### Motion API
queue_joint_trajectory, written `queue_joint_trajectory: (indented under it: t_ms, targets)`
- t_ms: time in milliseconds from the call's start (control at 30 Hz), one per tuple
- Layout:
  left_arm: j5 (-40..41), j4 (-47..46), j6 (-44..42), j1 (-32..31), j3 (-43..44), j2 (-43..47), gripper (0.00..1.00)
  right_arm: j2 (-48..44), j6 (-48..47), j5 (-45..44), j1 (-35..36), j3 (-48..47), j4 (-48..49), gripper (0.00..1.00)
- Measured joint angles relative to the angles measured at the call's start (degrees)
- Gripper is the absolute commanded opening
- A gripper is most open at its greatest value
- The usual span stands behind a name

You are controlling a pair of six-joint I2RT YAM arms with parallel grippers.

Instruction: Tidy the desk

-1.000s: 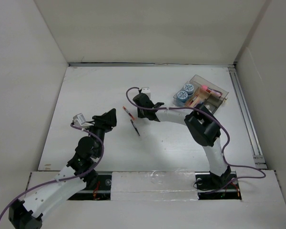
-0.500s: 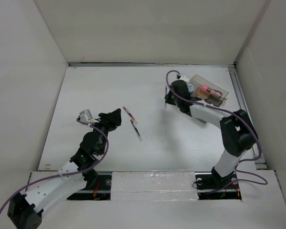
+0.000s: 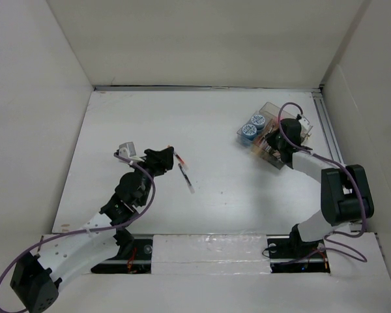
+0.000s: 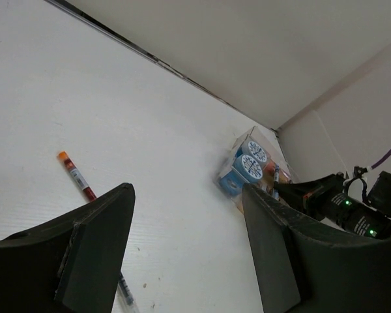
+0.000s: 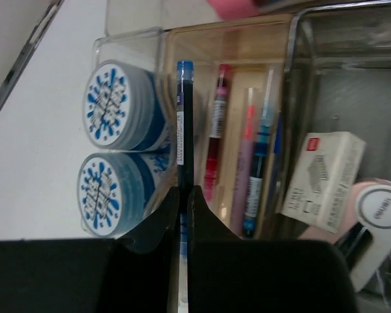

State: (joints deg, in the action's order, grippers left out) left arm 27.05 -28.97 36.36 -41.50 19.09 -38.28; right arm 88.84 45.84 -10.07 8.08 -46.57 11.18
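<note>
Much bare white desk (image 3: 247,195) beneath both arms: rigid, fixed, not for lifting, only for clearing. Just under the right gripper (image 5: 184,202), a clear tray (image 5: 133,36); pinched tight in that gripper, a blue-capped pen (image 5: 184,124), above the pen compartment's edge. Just ahead of the spread-wide left gripper (image 4: 188,190), a red pen (image 4: 77,176): probably light and slick, best pinched mid-barrel.

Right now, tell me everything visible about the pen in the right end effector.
The pen is slim and looks plastic, with a dark blue barrel, a brighter blue far tip and a white printed strip along it. The right end effector pinches its near end. It points lengthwise over the clear tray, between the lidded blue tubs and the slotted pens. Contact with the tray: cannot tell.
</note>
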Motion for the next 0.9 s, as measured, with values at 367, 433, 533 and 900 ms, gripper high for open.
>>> queue_joint_trajectory:
  t_ms: [367, 433, 533, 900]
  targets:
    - [-0.3, 0.0, -0.1, 0.0, 0.0, 0.3, 0.64, -4.4, 3.8, -4.5, -2.0, 1.3, 0.3, 0.34]
    - [-0.3, 0.0, -0.1, 0.0, 0.0, 0.2, 0.64, -4.4, 4.1, -5.0, -2.2, 1.3, -0.1, 0.41]
    - [-0.3, 0.0, -0.1, 0.0, 0.0, 0.3, 0.64, -4.4, 4.1, -5.2, -2.4, 1.3, -0.2, 0.4]
    - [1.4, 0.3, 0.5, 0.0, 0.0, 3.1, 0.63, -1.3, -1.6, -6.3, 14.3, -3.8, -0.1, 0.0]
